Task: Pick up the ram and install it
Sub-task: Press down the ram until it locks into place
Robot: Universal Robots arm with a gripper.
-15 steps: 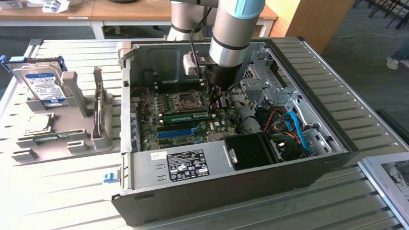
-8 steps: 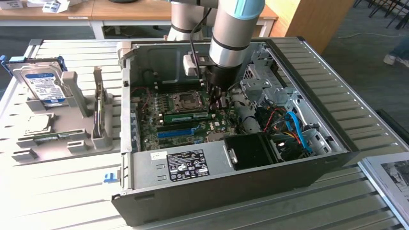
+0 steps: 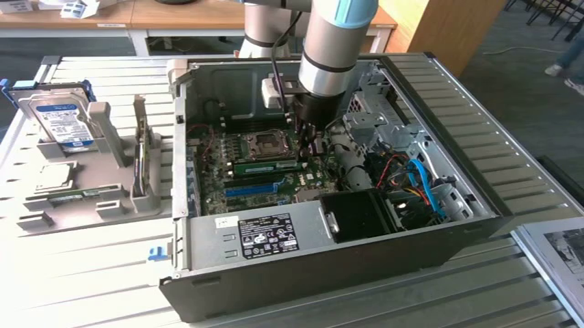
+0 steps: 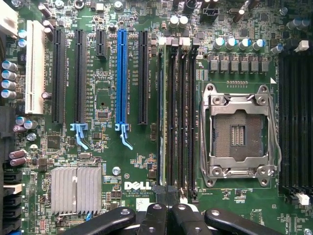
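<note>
I see my end effector [image 4: 168,215] pressed together inside the case [image 3: 474,205], holding nothing. The ram [image 3: 267,165] sits seated in its slot, at 6 o'clock from the CPU socket [image 3: 267,142].

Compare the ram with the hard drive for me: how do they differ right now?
The ram is a thin green stick; the hard drive is a boxy silver block with a blue-white label. The ram sits inside the computer case beside the processor socket; the hard drive stands upright in the grey holder outside it. The gripper hangs close over the ram, far from the hard drive. Both are rectangular.
</note>
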